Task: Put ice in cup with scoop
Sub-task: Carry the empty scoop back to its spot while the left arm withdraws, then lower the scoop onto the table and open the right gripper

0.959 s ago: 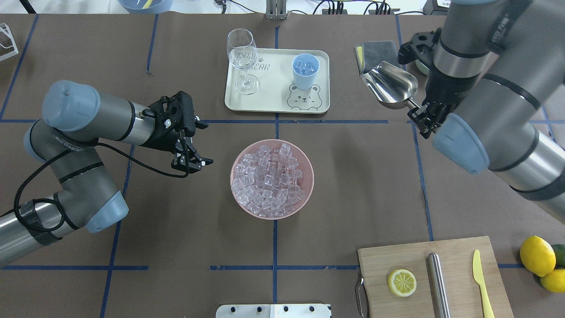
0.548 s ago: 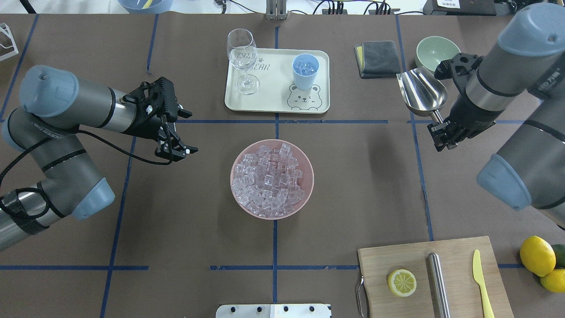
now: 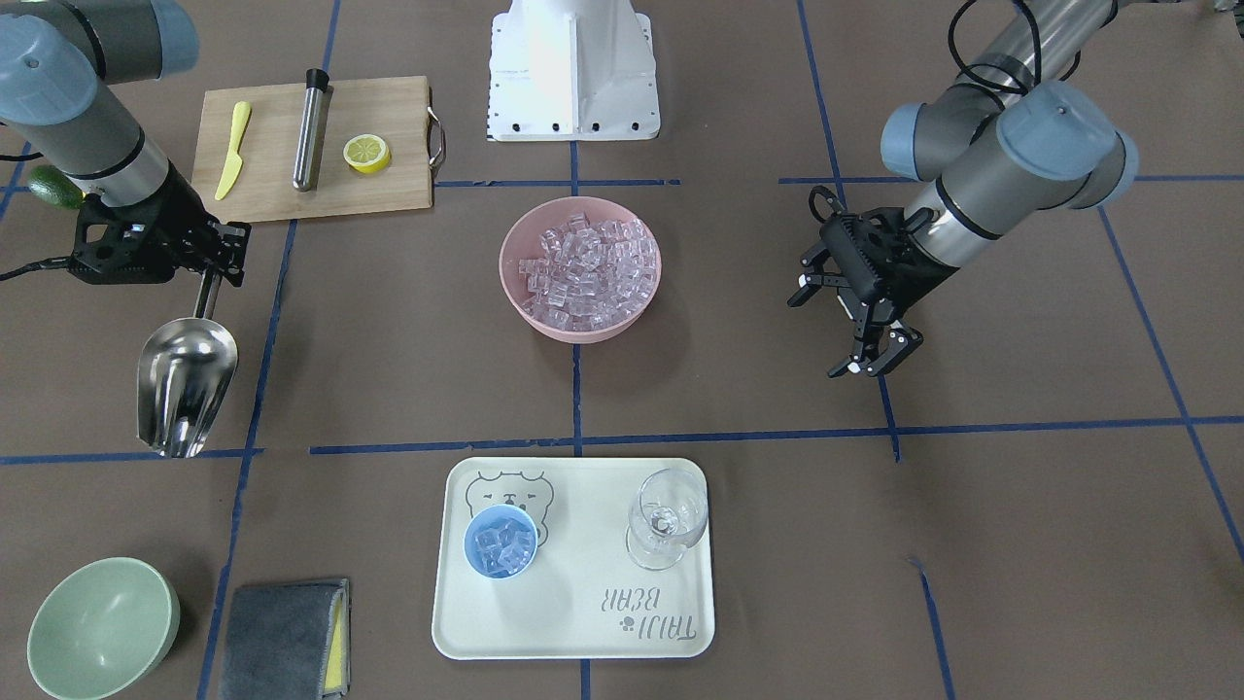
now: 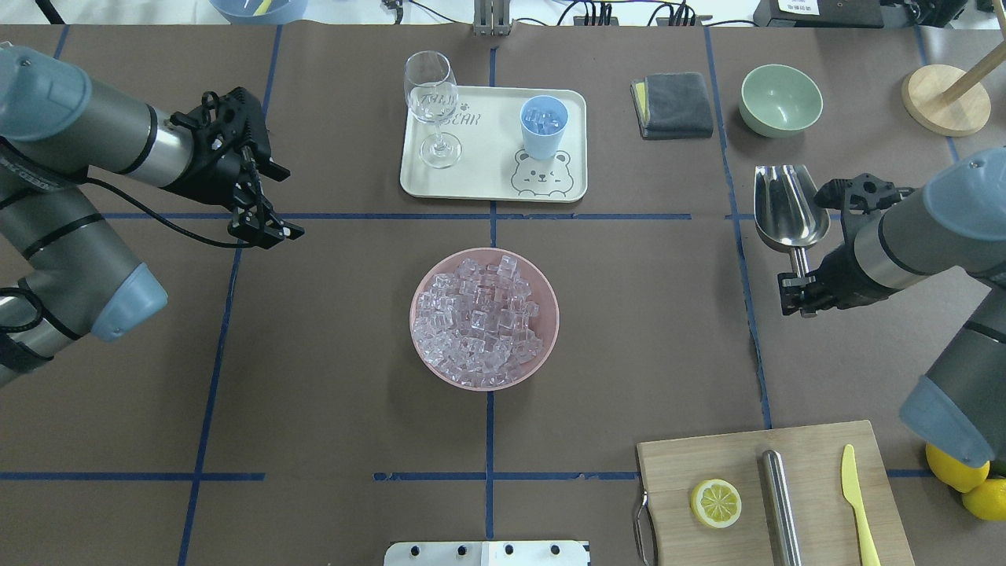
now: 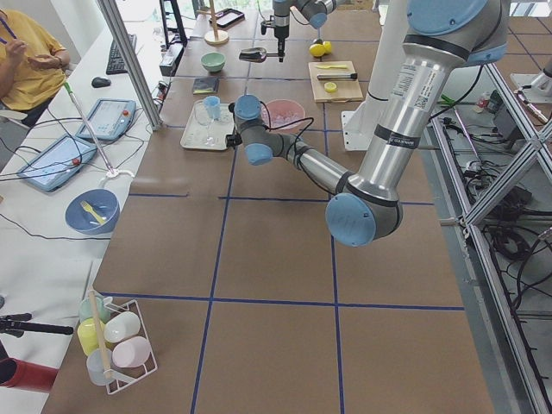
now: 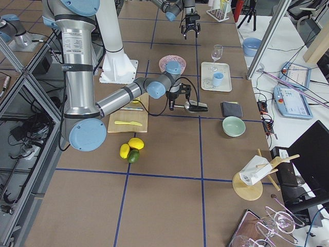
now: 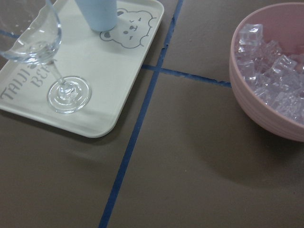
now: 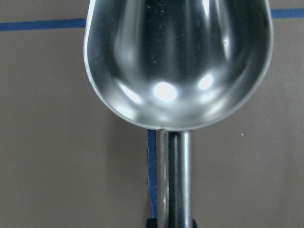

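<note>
The steel scoop [image 4: 790, 208] is empty, as the right wrist view [image 8: 178, 61] shows. My right gripper [image 4: 798, 287] is shut on its rod handle [image 8: 173, 180] and holds it low over the table at the right, far from the tray. The light-blue cup [image 4: 543, 126] stands on the cream tray [image 4: 479, 177] with several ice cubes in it [image 3: 501, 544]. The pink bowl [image 4: 546, 346] in the middle is heaped with ice [image 4: 479, 318]. My left gripper [image 4: 263, 226] is open and empty, at the left, apart from everything.
A wine glass [image 4: 431, 102] stands on the tray's left part. A pale green bowl [image 4: 780, 98] and a grey cloth [image 4: 672, 104] lie beyond the scoop. A cutting board [image 4: 817, 464] with a lemon half, steel cylinder and yellow knife sits at the front right, with lemons [image 4: 986, 495] beside it.
My right arm has carried the empty scoop rightwards and nearer to the robot, away from the tray. My left arm has drawn back to the left and further away from the pink bowl.
</note>
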{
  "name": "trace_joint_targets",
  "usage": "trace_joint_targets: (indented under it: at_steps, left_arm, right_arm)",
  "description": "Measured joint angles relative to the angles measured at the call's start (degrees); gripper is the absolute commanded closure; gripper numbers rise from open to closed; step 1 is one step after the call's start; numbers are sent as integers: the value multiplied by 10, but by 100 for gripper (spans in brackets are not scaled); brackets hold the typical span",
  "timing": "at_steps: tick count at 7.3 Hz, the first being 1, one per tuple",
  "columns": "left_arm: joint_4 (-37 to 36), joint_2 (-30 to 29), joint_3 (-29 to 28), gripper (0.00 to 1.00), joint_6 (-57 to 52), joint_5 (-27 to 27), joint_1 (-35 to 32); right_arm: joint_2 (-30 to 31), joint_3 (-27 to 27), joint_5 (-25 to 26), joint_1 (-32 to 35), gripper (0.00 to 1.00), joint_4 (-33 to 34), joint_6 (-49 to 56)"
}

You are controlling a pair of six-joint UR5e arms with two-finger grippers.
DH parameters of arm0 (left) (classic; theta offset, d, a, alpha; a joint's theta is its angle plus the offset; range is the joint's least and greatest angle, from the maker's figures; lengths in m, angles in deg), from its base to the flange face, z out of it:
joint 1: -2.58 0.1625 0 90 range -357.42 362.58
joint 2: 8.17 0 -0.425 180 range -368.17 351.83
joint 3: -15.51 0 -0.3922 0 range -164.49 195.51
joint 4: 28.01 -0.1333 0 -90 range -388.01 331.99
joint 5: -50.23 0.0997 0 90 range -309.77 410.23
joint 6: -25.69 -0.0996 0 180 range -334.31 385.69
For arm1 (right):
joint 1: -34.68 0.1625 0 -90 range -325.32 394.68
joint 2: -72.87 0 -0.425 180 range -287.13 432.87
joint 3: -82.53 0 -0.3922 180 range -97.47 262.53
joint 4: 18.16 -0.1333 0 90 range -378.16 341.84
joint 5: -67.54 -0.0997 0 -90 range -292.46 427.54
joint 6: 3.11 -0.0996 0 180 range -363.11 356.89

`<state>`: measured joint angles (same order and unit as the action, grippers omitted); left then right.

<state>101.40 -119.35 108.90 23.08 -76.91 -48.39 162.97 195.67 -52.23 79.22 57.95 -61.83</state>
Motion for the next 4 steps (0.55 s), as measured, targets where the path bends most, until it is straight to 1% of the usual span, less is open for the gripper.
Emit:
trace_joint_targets:
  at_steps: [2, 4]
  left_arm:
    - [-7, 32, 1, 0, 1, 19, -36]
    - [-6, 67, 16, 0, 0, 32, -57]
  right_arm:
    - [38, 0, -8, -17, 100, -25, -5]
    - [53, 0, -23, -32, 100, -29, -6]
